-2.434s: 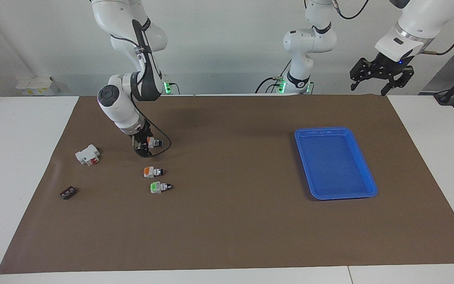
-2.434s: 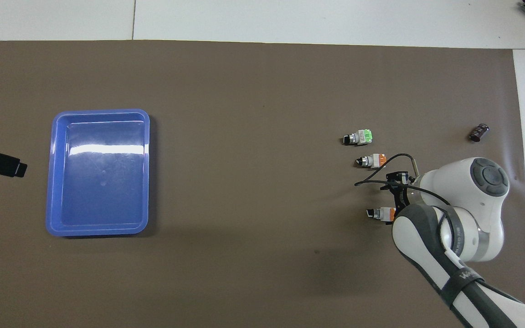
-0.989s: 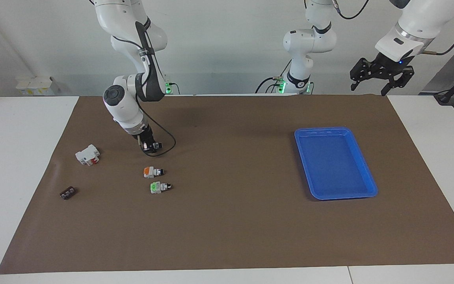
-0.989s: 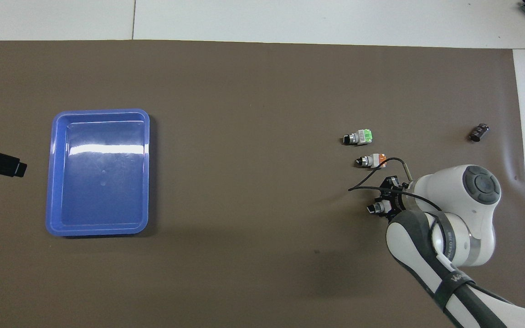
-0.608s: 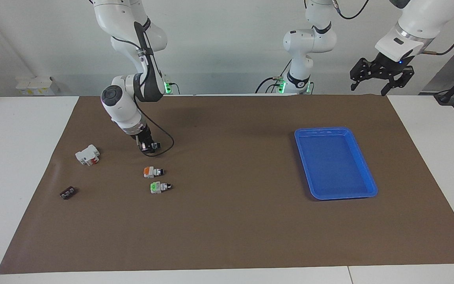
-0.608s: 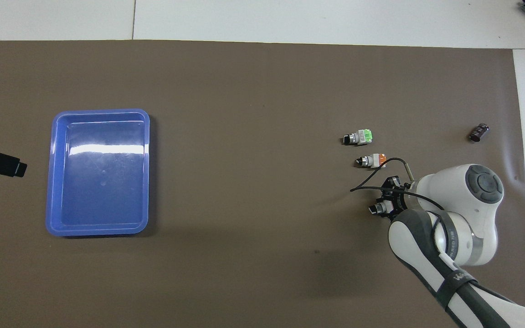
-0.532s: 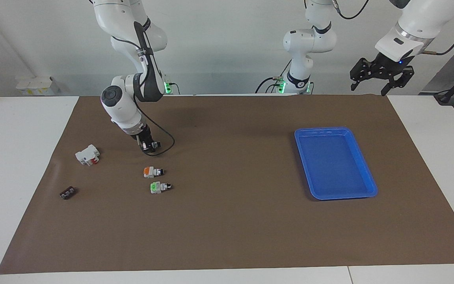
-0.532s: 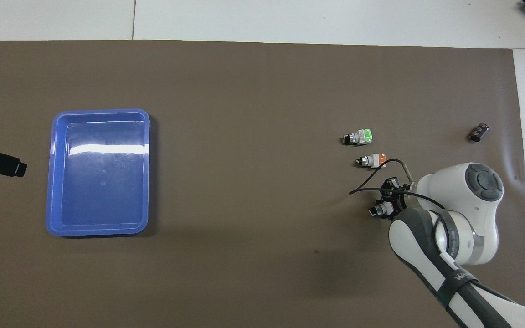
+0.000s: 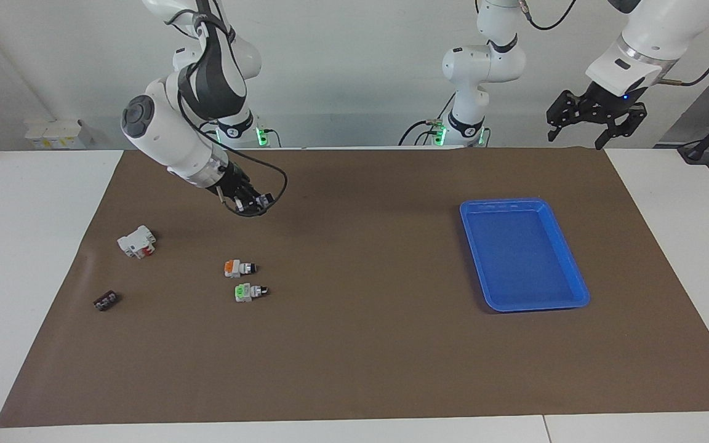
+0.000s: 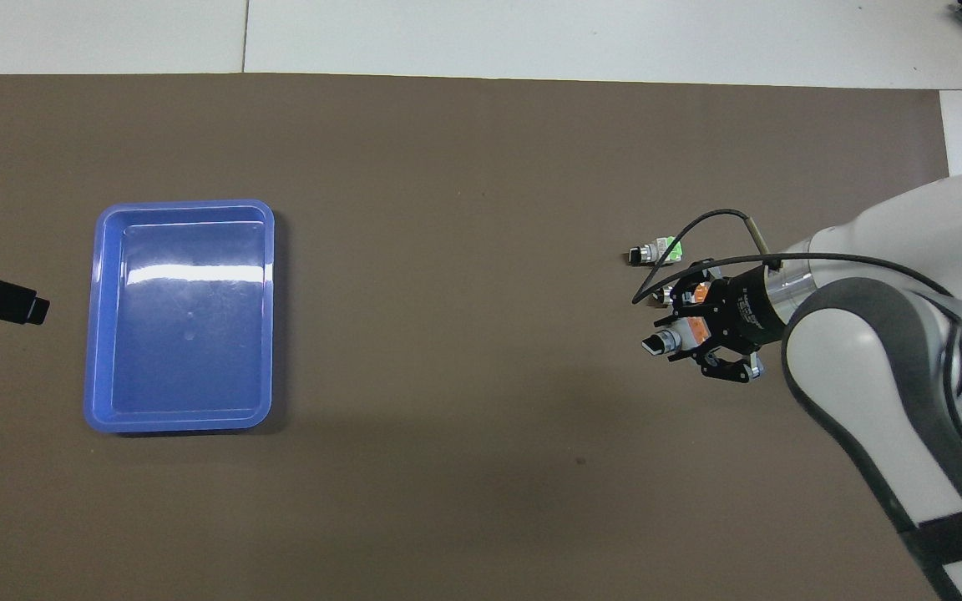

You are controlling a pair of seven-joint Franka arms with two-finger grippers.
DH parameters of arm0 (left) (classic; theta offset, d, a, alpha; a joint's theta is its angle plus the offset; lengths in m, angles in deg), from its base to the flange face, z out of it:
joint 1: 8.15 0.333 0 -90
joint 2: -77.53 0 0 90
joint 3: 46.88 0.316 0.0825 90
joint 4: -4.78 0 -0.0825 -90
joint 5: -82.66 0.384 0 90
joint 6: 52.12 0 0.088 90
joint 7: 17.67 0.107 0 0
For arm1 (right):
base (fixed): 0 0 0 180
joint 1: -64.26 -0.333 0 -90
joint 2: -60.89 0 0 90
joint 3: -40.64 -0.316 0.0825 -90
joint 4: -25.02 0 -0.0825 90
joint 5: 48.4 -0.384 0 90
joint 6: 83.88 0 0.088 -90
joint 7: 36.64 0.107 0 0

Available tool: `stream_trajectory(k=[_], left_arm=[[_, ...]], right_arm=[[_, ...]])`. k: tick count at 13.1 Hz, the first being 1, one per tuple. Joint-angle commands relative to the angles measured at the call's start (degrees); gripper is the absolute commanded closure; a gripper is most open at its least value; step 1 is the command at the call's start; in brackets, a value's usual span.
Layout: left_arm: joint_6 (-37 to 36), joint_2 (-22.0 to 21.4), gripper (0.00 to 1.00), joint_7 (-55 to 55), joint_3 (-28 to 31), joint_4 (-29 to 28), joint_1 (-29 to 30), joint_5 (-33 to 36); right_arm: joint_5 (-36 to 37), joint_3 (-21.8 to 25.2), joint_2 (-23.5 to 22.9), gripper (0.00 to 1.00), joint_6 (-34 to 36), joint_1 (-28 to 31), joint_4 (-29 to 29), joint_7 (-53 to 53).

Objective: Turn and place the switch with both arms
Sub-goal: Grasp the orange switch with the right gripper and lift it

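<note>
Moved: your right gripper (image 9: 255, 202) rose off the mat, clenched on the switch (image 10: 675, 337), now carried above the table. Left gripper (image 9: 594, 120) waited by the tray (image 9: 567, 247), fingers spread. Handover and turning likely next.

There are 3 small switches: 1 orange-ended switch (image 10: 677, 335) held in the right gripper (image 9: 255, 201), a second orange-ended switch (image 9: 237, 267) lying on the mat, and 1 green-ended switch (image 9: 248, 291). There is 1 blue tray (image 9: 577, 293), 1 white and red block (image 9: 136, 241), 1 small dark part (image 9: 106, 301) that is hard to identify, and 1 brown mat (image 9: 354, 357).
</note>
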Motion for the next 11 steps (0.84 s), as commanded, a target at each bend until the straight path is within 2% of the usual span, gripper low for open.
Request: stream_trajectory(k=[1,6,11], left_arm=[[-0.3,-1.4,0.00,0.1,0.4,-1.5,-0.3,-0.1],[-0.3,-1.4,0.00,0.1,0.4,-1.5,-0.3,-0.1],[-0.3,-1.4,0.00,0.1,0.4,-1.5,-0.3,-0.1]], right_arm=[[-7.8,-0.9,-1.0,1.00,2.0,-0.1,5.6,4.5],[-20.0,-3.1,-1.6,1.00,-4.1,-3.8,8.5,7.9],[-23.9,-3.1,-3.8,1.00,-21.9,-13.5,8.8,15.0]])
